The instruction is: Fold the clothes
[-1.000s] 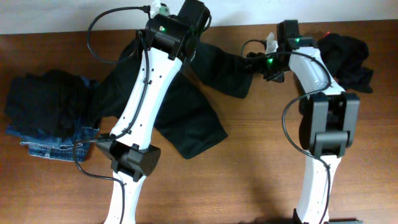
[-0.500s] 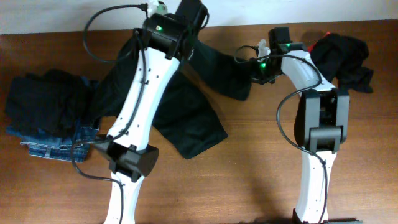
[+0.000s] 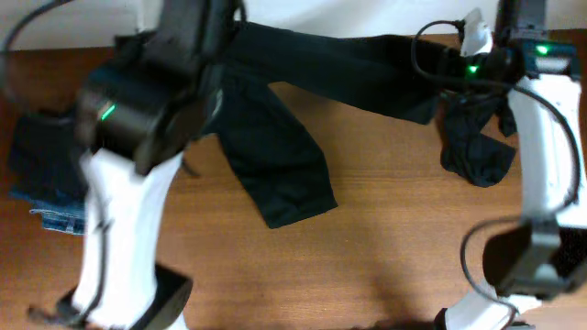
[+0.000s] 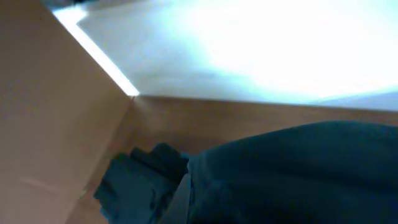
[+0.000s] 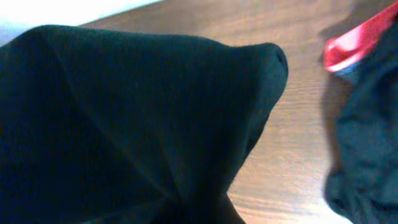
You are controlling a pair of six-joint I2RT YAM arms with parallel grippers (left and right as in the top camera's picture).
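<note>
The large limp black garment [image 3: 348, 69] hangs stretched between left hand and right hand, whose fingers are buried in cloth so their grip cannot be told; even tension and a level lowering onto the wooden counter [image 3: 394, 229] should lay it flat.

Brown wood-grain desk [image 3: 385, 229] filling most of the overhead view, darker shadow towards its near edge; pale white strip [image 3: 348, 14] along its far side; same wood in both wrist views, blurred bright white beyond
</note>
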